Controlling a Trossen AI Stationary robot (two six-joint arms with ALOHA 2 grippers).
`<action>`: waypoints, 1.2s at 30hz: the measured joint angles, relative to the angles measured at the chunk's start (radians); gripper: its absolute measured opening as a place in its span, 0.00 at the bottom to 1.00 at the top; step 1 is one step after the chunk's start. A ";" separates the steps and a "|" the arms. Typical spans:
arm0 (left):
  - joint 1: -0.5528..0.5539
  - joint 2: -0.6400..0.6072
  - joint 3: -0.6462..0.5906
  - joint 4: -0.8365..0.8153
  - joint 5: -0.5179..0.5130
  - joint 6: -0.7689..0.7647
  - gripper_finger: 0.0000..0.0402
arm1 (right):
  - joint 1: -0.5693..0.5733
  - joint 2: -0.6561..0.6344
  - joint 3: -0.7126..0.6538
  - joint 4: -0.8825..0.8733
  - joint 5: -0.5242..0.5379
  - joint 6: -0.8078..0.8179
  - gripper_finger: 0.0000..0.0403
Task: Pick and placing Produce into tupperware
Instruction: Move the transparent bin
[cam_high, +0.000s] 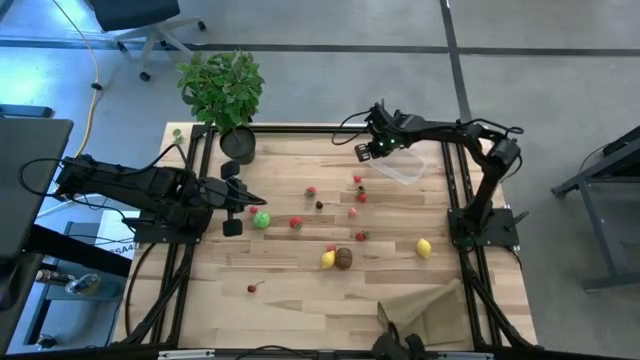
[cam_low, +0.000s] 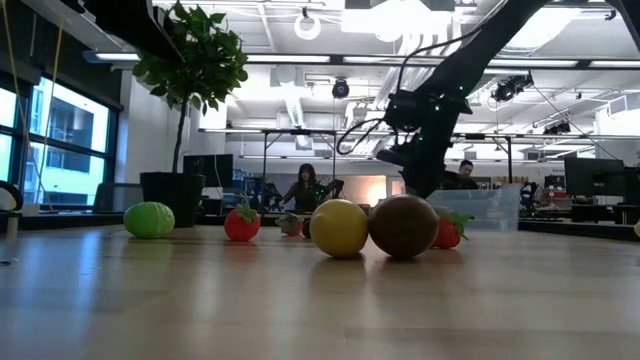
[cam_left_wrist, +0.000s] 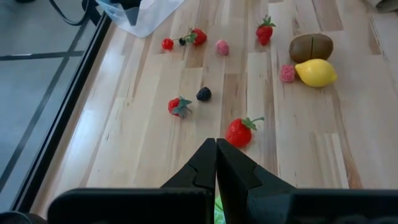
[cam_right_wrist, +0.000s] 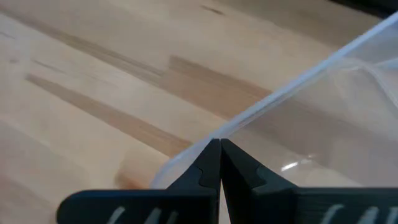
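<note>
**Tupperware touched at the rim, produce not yet collected**

Tupperware (cam_high: 403, 166) sits near the far right corner of the table (cam_high: 300, 300), tilted, with nothing visible inside. Right gripper (cam_high: 374, 150) shut on nothing at its near rim, fingers pressed together against the clear edge in the right wrist view. Looks like a positioning step: steadying or shifting the container before any fruit goes in.

Left gripper (cam_high: 256, 204) shut and holding nothing, hovering just beside the lime (cam_high: 261, 220), which lies almost under its fingertips. Next move probably calls for spreading those fingers, dropping over the lime and closing, then carrying it across the table to the container.

Scattered between the two arms: strawberries (cam_left_wrist: 240, 132), a dark berry (cam_left_wrist: 203, 94), pink berries (cam_left_wrist: 222, 46). Toward the front, one lemon (cam_high: 327, 259) touching the kiwi (cam_high: 344, 258); a second lemon (cam_high: 424, 248) well apart on the right.

Potted plant (cam_high: 224, 95) at the far left corner and brown cloth (cam_high: 425, 310) at the front edge, both off the direct path. Loose berries along that path could be knocked and roll.
</note>
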 joint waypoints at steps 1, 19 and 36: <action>0.000 0.000 0.000 0.000 0.000 0.000 0.01 | 0.009 0.001 0.000 0.016 -0.009 0.007 0.00; 0.000 0.000 0.000 0.026 0.001 0.001 0.01 | 0.203 0.286 0.486 -0.200 0.014 -0.037 0.00; 0.000 0.000 0.000 0.021 0.005 0.007 0.01 | 0.407 0.514 0.851 -0.460 -0.004 -0.118 0.00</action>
